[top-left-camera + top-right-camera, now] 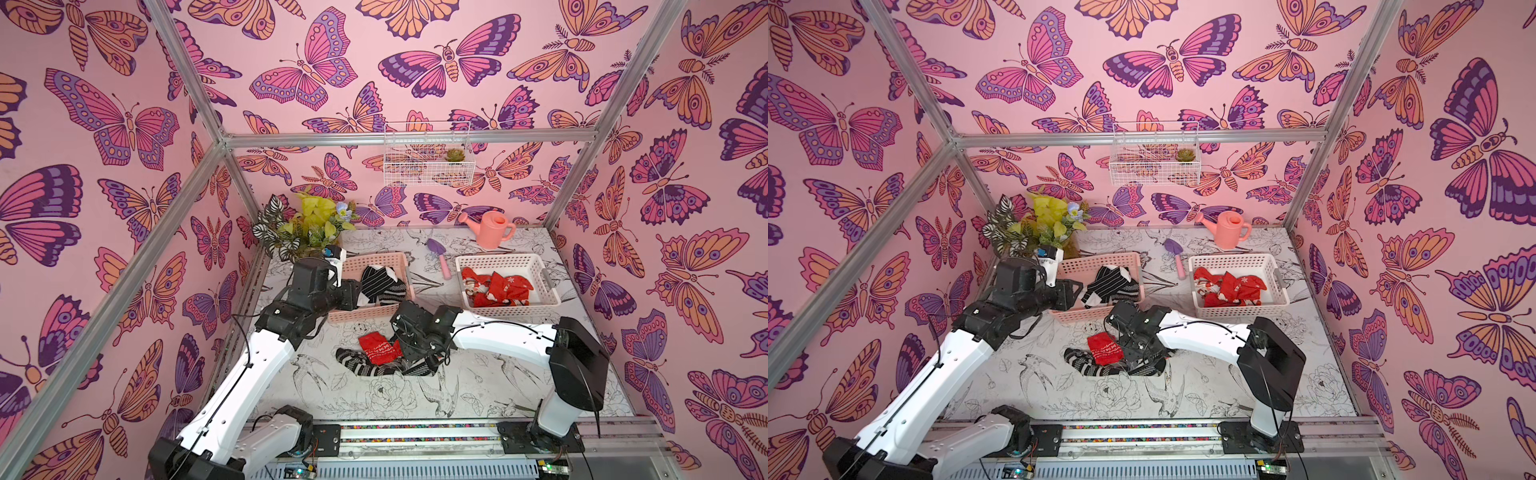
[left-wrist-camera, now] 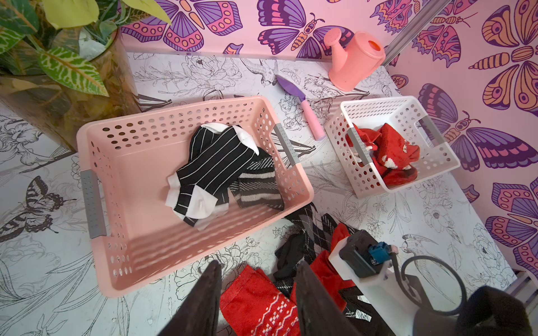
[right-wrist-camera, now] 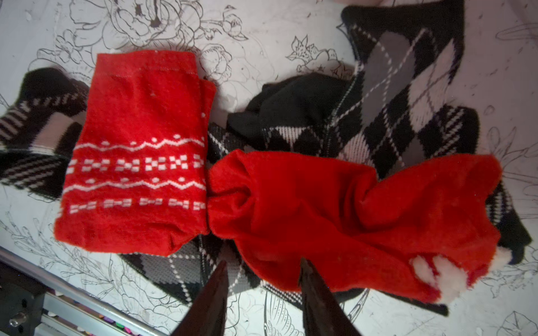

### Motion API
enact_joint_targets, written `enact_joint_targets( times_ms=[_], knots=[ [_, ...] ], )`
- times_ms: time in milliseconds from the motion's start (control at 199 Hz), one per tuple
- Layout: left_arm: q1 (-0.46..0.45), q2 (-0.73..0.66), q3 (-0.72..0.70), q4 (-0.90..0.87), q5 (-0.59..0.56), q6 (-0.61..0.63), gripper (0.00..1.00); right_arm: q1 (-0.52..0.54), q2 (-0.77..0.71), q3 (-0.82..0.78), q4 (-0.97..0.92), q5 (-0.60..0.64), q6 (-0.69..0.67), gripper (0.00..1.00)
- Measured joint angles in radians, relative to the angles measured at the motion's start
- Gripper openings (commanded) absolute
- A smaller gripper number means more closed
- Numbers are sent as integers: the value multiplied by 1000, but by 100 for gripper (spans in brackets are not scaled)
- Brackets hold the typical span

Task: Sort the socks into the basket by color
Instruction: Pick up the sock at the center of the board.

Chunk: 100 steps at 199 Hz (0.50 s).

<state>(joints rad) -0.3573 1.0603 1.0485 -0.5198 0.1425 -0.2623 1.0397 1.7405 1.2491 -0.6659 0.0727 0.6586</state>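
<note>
Picking from the near-centre pile on the table: right end effector half open, empty, over plush red sock; next, lower, pinch, lift off argyle sock, carry to white basket.

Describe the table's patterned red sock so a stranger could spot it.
In front of the pink basket lies a sock pile. On it rests a flat red sock banded with white zigzags; the fluffy red sock beside it has no bands.
</note>
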Motion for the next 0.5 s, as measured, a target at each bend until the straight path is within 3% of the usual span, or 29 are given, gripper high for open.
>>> enact_joint_targets(
  times_ms=[501],
  knots=[
    [0, 0, 0, 0, 0, 0, 45, 2, 89, 48, -19, 4, 0, 33]
  ],
)
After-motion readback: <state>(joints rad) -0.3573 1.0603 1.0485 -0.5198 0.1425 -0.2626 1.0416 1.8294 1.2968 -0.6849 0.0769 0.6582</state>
